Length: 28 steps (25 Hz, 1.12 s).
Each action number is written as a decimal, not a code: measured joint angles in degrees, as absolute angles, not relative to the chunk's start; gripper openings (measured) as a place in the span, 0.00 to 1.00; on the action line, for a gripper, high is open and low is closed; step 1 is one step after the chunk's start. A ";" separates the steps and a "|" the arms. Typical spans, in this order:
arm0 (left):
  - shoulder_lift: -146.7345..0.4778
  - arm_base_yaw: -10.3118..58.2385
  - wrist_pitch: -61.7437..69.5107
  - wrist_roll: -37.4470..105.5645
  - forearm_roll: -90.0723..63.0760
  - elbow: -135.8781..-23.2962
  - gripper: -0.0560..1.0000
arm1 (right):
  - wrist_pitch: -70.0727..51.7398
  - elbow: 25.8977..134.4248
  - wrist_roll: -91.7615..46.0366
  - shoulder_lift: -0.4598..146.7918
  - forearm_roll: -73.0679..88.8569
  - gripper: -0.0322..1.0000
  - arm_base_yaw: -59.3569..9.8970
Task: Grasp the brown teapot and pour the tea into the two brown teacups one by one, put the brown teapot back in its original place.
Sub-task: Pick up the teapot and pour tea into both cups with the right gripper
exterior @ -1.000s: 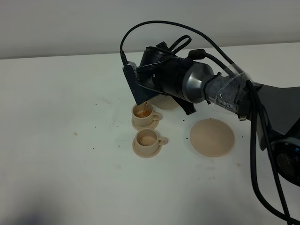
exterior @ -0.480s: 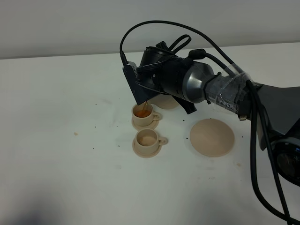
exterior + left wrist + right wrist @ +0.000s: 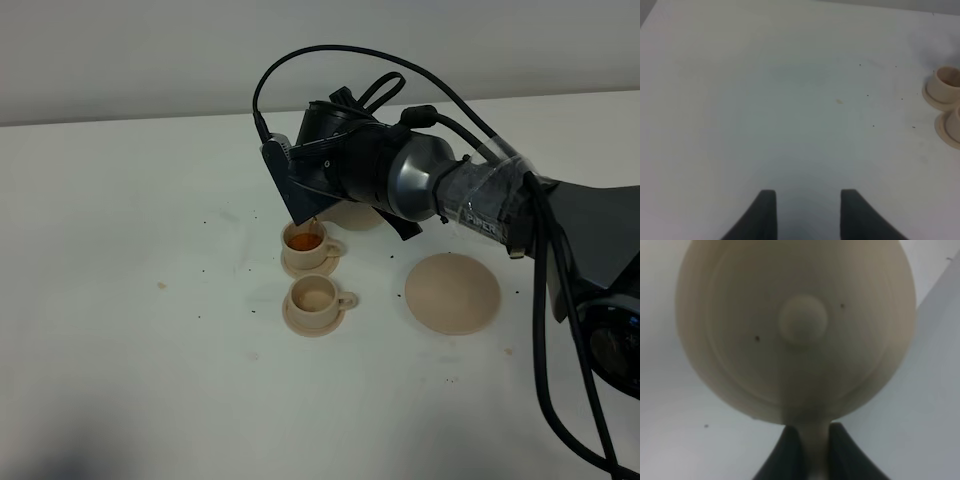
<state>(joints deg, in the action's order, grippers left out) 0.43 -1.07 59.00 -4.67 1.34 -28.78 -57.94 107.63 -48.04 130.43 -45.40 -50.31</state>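
Note:
My right gripper (image 3: 813,456) is shut on the loop handle of the brown teapot (image 3: 796,327), whose knobbed lid fills the right wrist view. In the high view the right arm (image 3: 400,175) holds the teapot (image 3: 352,216) tilted over the far teacup (image 3: 303,241). This cup holds orange tea and a thin stream falls into it. The near teacup (image 3: 315,297) stands on its saucer just in front and is empty. The round tan plate (image 3: 452,293) lies bare to the right. My left gripper (image 3: 807,212) is open and empty over bare table. Both cups (image 3: 947,84) show at the edge of its view.
The white table (image 3: 130,300) carries scattered dark specks around the cups and a small tan spot (image 3: 161,285) at the left. Black cables (image 3: 320,60) loop above the right arm. A grey wall runs along the table's back edge.
The tea in the far cup has turned a deeper orange as the stream keeps falling. The right arm and teapot have hardly moved. The left gripper is not seen earlier.

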 joint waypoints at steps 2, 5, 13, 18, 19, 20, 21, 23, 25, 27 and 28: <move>0.43 -1.07 59.00 -4.67 1.34 -28.78 0.36 | -57.87 107.63 -48.37 130.43 -46.13 0.14 -50.71; 0.43 -1.07 59.00 -4.67 1.34 -28.78 0.36 | -57.82 107.63 -49.21 130.43 -46.37 0.14 -50.93; 0.43 -1.07 59.00 -4.67 1.34 -28.78 0.36 | -57.82 107.63 -51.34 130.43 -46.80 0.14 -50.93; 0.43 -1.07 59.00 -4.67 1.34 -28.78 0.36 | -57.82 107.63 -53.26 130.43 -47.34 0.14 -50.93; 0.43 -1.07 59.00 -4.67 1.34 -28.78 0.36 | -57.76 107.63 -53.32 130.43 -47.46 0.14 -50.93; 0.43 -1.07 59.00 -4.67 1.34 -28.78 0.36 | -57.64 107.63 -53.46 130.43 -47.54 0.14 -50.93; 0.43 -1.07 59.00 -4.67 1.34 -28.78 0.36 | -57.45 107.63 -53.56 130.43 -47.59 0.14 -50.93; 0.43 -1.07 59.00 -4.67 1.34 -28.78 0.36 | -57.17 107.63 -53.61 130.43 -47.59 0.14 -50.93; 0.43 -1.07 59.00 -4.67 1.34 -28.78 0.36 | -56.90 107.63 -53.67 130.43 -47.71 0.14 -50.93; 0.43 -1.07 59.00 -4.67 1.34 -28.78 0.36 | -56.47 107.63 -53.98 130.43 -48.15 0.14 -50.93; 0.43 -1.07 59.00 -4.67 1.34 -28.78 0.36 | -56.28 107.63 -54.10 130.43 -48.34 0.14 -50.93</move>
